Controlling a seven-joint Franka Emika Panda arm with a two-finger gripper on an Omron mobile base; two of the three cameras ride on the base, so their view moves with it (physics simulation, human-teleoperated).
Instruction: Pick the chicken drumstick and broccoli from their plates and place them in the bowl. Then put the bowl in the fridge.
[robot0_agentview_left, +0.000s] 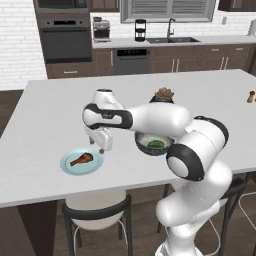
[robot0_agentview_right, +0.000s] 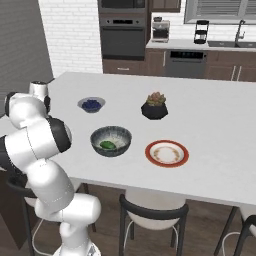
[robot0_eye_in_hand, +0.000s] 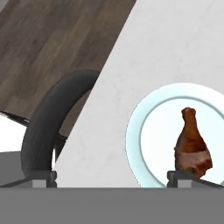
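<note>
The reddish-brown chicken drumstick (robot0_agentview_left: 82, 159) lies on the light blue plate (robot0_agentview_left: 74, 169) near the counter's front edge. In the hand view the drumstick (robot0_eye_in_hand: 192, 146) rests on that plate (robot0_eye_in_hand: 155, 135), thin end pointing up, beside the right fingertip. My gripper (robot0_agentview_left: 102, 149) hangs open just right of and above the plate, holding nothing. The broccoli (robot0_agentview_left: 157, 144) sits inside the dark speckled bowl (robot0_agentview_left: 149, 151), also seen from the right as broccoli (robot0_agentview_right: 107, 145) in the bowl (robot0_agentview_right: 113, 152). The red-rimmed white plate (robot0_agentview_right: 167, 153) is bare. The fridge is out of view.
A small bowl of blueberries (robot0_agentview_right: 91, 104) and a black succulent pot (robot0_agentview_right: 154, 107) stand behind the bowl. A pepper mill (robot0_agentview_left: 251, 96) is at the counter's far right. A black-backed stool (robot0_agentview_left: 95, 212) sits under the front edge below the blue plate.
</note>
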